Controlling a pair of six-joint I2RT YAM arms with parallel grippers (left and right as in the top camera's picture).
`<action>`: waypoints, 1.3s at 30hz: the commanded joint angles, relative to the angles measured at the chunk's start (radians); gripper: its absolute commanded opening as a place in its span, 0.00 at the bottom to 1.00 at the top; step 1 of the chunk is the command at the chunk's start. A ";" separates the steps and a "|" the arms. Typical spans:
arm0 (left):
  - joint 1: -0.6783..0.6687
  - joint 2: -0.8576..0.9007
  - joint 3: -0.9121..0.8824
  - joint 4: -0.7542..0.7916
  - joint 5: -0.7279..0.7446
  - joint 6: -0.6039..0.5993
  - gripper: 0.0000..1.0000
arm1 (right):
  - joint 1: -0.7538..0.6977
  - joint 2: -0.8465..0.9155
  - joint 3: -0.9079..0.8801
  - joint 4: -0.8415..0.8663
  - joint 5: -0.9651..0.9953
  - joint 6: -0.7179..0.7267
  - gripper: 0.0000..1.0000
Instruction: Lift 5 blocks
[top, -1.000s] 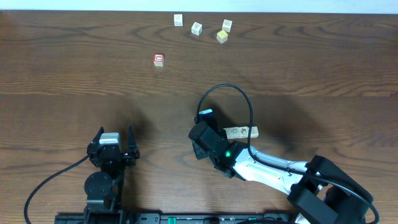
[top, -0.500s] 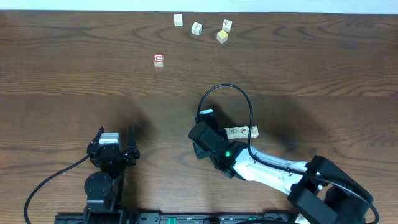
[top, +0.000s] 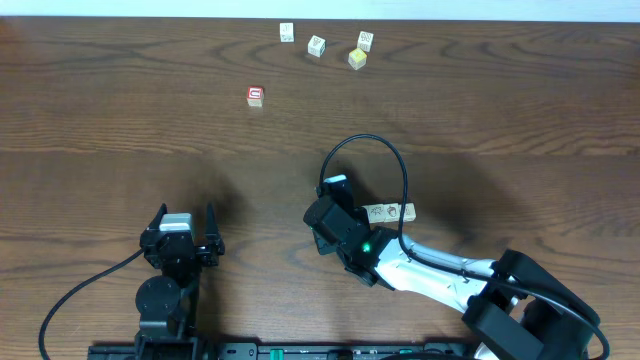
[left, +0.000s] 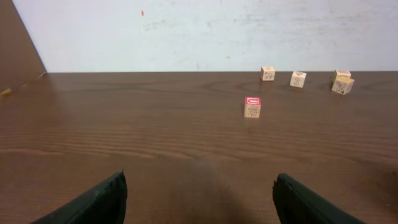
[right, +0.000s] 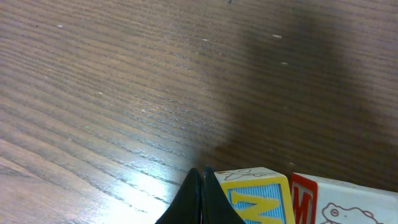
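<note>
The blocks lie in two places. Four sit in a loose cluster at the far edge of the table (top: 500, 120), right of centre. A cream block (top: 287, 32) is farthest left, with a second cream block (top: 316, 45) near its right. A third cream block (top: 365, 40) lies farther right, and a yellow block (top: 357, 58) sits just beside that one on its near side. A red-topped cube (top: 255, 96) stands alone, nearer and left of them.

Much closer to me, a short row of blocks (top: 388, 212) lies on the wood just right of my right arm's wrist. My right wrist camera shows a yellow-bordered letter block (right: 255, 194) side by side with a red-bordered picture block (right: 342, 202).

My right gripper (right: 202, 186) is closed tight with nothing between the fingers. Its tips are down near the wood, just left of the yellow-bordered letter block, and I cannot tell if they touch it. My left gripper (left: 200, 202) is held well above the table at the near left, fingers spread wide and empty, well apart from every block.
</note>
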 joint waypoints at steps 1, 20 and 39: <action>-0.004 -0.002 -0.021 -0.035 -0.011 -0.008 0.75 | -0.012 0.003 0.014 0.000 0.033 0.017 0.01; -0.004 -0.002 -0.021 -0.035 -0.011 -0.008 0.75 | -0.012 0.003 0.014 0.018 0.058 0.032 0.01; -0.004 -0.002 -0.021 -0.035 -0.011 -0.008 0.75 | -0.012 0.003 0.014 0.022 0.137 0.046 0.01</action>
